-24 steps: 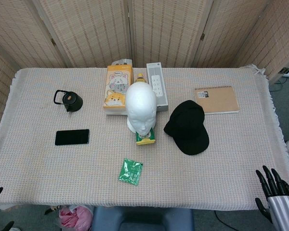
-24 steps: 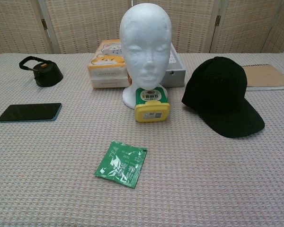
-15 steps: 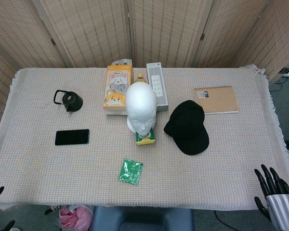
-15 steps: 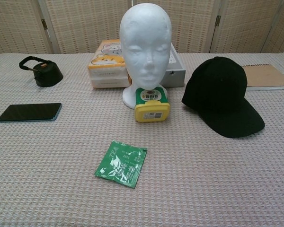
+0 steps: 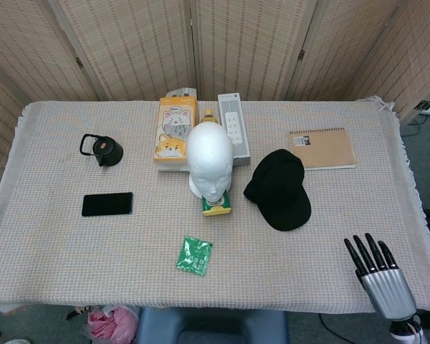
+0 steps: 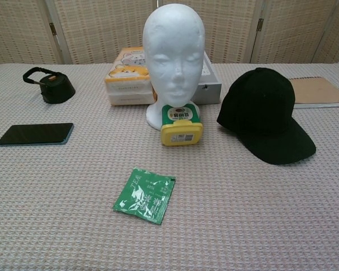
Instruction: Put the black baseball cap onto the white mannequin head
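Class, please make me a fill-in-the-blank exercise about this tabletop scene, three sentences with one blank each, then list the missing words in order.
1. The black baseball cap lies on the table, to the ____ of the white mannequin head in the head view.
2. The green tea packet lies flat, nearer the camera than the ____ jar.
3. The right hand holds ____.

Missing words: right; yellow; nothing

Right hand (image 5: 378, 276): visible in the head view only, at the lower right, over the near edge of the table. Black fingers (image 5: 365, 254) extended and apart, pointing away from the robot; silver back of the hand faces up. Nothing held. Left hand: not visible in either view.
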{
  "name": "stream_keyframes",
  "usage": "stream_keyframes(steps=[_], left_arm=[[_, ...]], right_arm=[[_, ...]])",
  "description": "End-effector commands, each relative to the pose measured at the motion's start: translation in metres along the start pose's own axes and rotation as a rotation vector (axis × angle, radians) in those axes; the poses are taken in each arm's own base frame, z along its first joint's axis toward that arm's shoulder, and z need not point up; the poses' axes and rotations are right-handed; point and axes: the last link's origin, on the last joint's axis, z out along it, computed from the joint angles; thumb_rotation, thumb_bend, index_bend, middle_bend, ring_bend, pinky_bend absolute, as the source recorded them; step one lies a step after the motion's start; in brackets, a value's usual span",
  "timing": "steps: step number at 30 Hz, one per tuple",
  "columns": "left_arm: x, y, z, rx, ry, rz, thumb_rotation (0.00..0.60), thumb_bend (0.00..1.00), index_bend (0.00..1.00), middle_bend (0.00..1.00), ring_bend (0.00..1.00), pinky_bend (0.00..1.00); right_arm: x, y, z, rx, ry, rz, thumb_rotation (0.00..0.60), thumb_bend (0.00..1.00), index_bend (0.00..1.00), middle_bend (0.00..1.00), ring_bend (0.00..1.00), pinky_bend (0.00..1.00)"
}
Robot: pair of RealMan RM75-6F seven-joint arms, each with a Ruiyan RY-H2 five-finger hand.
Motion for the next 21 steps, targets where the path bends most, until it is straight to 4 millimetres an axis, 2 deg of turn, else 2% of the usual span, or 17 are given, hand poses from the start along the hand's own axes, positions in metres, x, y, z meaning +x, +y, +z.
stream_keyframes(steps=[1,5,11,21], left_arm=[[-0.005,0.000,-0.004,0.018,-0.033,-0.004,0.600,0.07,0.08,0.05,0.04,0.14],[-0.002,-0.002,-0.003,0.027,-0.032,-0.019,0.600,0.07,0.08,0.05,0.04,0.14],[-0.001,-0.001,-0.006,0.019,-0.036,-0.022,0.600,0.07,0.08,0.05,0.04,0.14],[-0.001,-0.001,-0.006,0.022,-0.054,-0.030,0.600,0.07,0.08,0.05,0.04,0.14]], right_arm=[[-0.029,-0.028,0.044,0.107,0.061,-0.066,0.600,0.17,0.00,0.14,0.11,0.26],[-0.042,-0.042,0.063,0.141,0.036,-0.085,0.600,0.16,0.02,0.11,0.11,0.26],[-0.052,-0.061,0.087,0.223,0.042,-0.156,0.600,0.16,0.04,0.13,0.11,0.26],[-0.063,-0.077,0.109,0.299,0.048,-0.250,0.600,0.16,0.08,0.16,0.13,0.26]])
